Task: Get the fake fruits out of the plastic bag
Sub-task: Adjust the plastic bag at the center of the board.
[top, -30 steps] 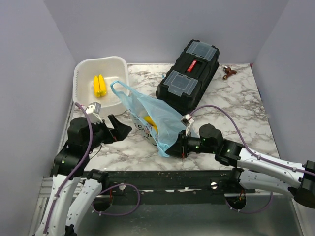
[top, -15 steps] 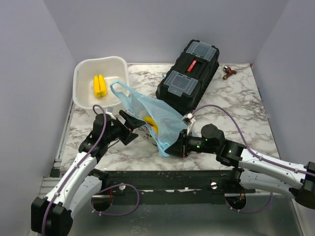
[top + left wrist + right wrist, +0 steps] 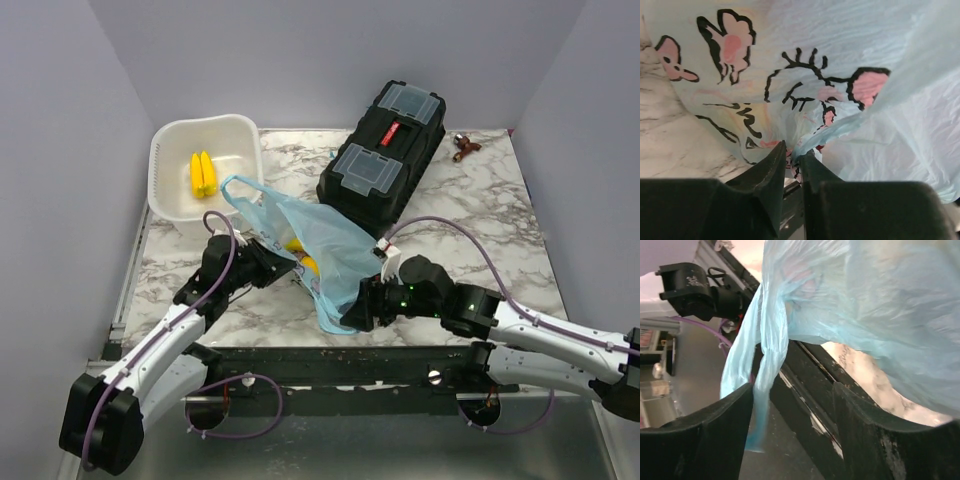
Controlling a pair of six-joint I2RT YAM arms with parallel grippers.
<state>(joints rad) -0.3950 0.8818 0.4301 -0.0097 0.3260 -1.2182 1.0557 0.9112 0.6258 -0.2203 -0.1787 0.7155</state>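
From above we saw the plastic bag (image 3: 325,240) stretched between both pincers, a yellow fruit (image 3: 307,263) showing through it just ahead of the left gripper (image 3: 793,156). Only the left wrist view showed that pincer narrow, nipping a fold of film. The right gripper (image 3: 792,390) stood wide, a twisted strand of the bag dangling between its fingers (image 3: 705,430)

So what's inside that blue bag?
Through the thin blue bag one yellow fruit shows, probably a banana. The crinkled, printed plastic hides anything else inside, so I cannot tell whether more fruit is in there.
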